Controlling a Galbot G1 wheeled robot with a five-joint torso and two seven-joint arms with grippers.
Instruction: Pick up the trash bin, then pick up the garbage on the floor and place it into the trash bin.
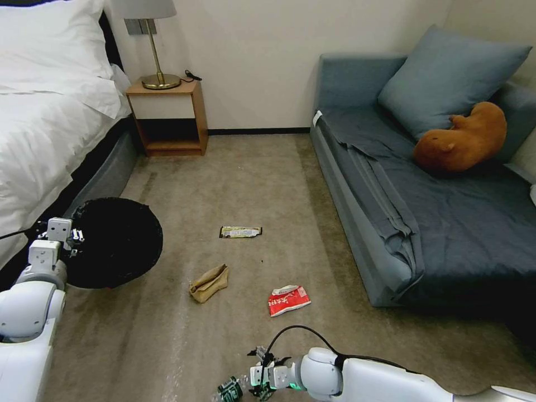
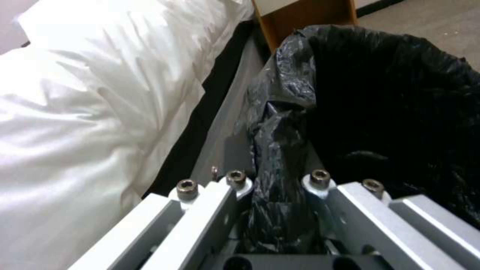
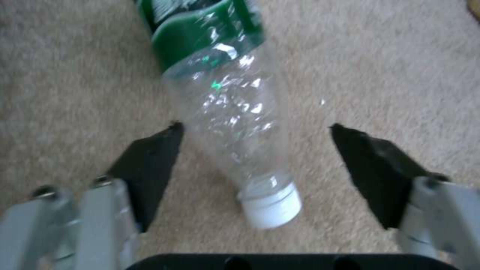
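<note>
The trash bin point(image 1: 117, 243), round and lined with a crinkly black bag, sits beside the bed at the left. My left gripper point(image 1: 74, 237) is shut on its left rim, and the left wrist view shows the fingers point(image 2: 235, 179) clamped on the bag-covered edge point(image 2: 277, 123). On the carpet lie a dark-and-gold snack wrapper point(image 1: 240, 231), a tan paper bag point(image 1: 209, 283) and a red-and-white wrapper point(image 1: 288, 300). A clear bottle with a green label point(image 1: 229, 389) lies at the bottom edge. My right gripper point(image 1: 252, 373) is open and low over it, the bottle point(image 3: 225, 105) lying between the black fingers point(image 3: 150, 161).
The bed point(image 1: 44, 123) with its white duvet runs along the left, close behind the bin. A wooden nightstand point(image 1: 167, 117) with a lamp stands at the back wall. A blue sofa point(image 1: 424, 223) with a cushion and a brown plush animal point(image 1: 460, 139) lines the right side.
</note>
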